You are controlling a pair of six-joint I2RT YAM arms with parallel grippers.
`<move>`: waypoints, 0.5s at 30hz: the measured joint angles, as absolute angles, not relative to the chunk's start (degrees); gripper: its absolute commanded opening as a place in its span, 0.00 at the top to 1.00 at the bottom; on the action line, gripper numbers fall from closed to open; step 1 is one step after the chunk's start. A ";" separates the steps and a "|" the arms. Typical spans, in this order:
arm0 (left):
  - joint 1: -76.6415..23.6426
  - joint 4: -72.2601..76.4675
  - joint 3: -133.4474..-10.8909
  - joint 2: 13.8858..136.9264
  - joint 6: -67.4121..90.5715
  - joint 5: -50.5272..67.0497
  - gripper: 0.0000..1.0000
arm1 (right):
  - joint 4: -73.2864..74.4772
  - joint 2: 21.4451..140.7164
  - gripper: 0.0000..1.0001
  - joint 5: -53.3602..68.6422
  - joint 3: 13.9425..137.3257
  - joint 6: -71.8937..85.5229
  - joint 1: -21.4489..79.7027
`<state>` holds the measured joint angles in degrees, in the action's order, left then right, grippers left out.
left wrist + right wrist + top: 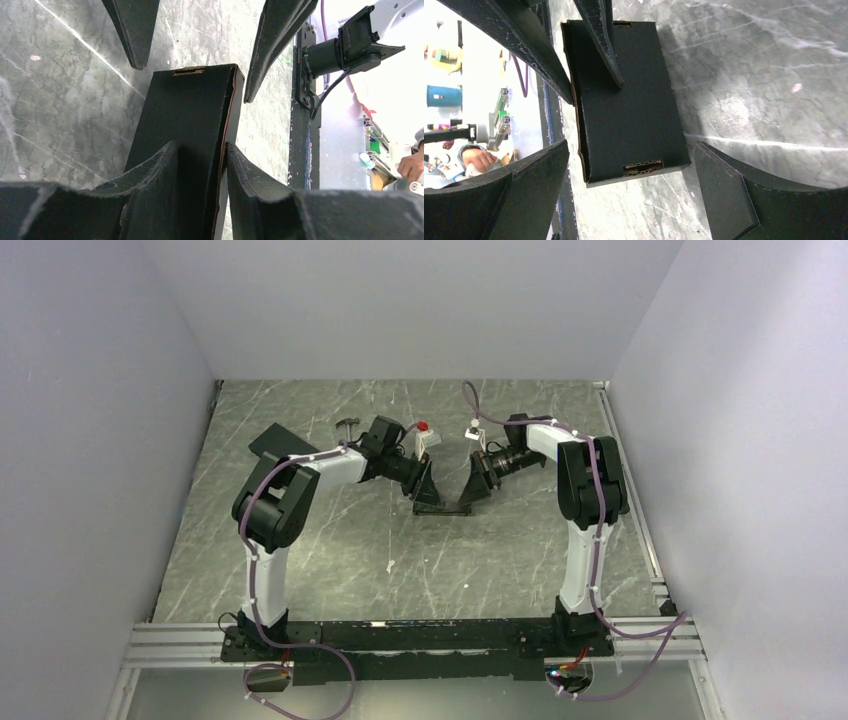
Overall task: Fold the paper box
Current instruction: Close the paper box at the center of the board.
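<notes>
The paper box [443, 507] lies flat and folded shut on the marble table top, mid-table between my two arms. In the left wrist view it runs as a long black slab [190, 110] between the fingers, and my left gripper [201, 147] is partly open at its near end. My left gripper [428, 484] comes at it from the left. My right gripper [631, 165] stands wide open around the box's other end [629, 100], with both fingers apart from the cardboard. A slot with bare corrugated edge [643, 167] shows at that end.
A flat black slab [274, 441] lies at the back left. A small grey tool [347, 423] sits behind the grippers. White walls enclose three sides. A metal rail [420, 635] runs along the near edge.
</notes>
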<state>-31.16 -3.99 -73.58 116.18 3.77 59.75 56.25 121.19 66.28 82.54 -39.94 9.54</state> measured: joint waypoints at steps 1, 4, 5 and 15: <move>-31.03 -4.21 -73.97 116.53 3.95 60.05 0.58 | 55.79 121.19 0.00 66.28 82.54 -39.13 9.30; -30.72 -5.19 -75.09 117.34 4.23 60.69 0.56 | 54.81 121.19 0.00 66.52 82.65 -37.21 7.97; -30.63 -5.54 -75.53 117.69 4.34 60.90 0.54 | 54.83 121.19 0.00 66.52 82.76 -36.99 7.46; -28.38 -9.47 -81.47 121.30 8.95 59.51 0.41 | 54.35 119.55 0.00 64.69 85.56 -36.51 4.45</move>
<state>-28.38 -9.47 -81.47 121.30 8.95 59.51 54.35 119.55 64.69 85.56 -36.51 4.45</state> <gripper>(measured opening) 0.568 0.994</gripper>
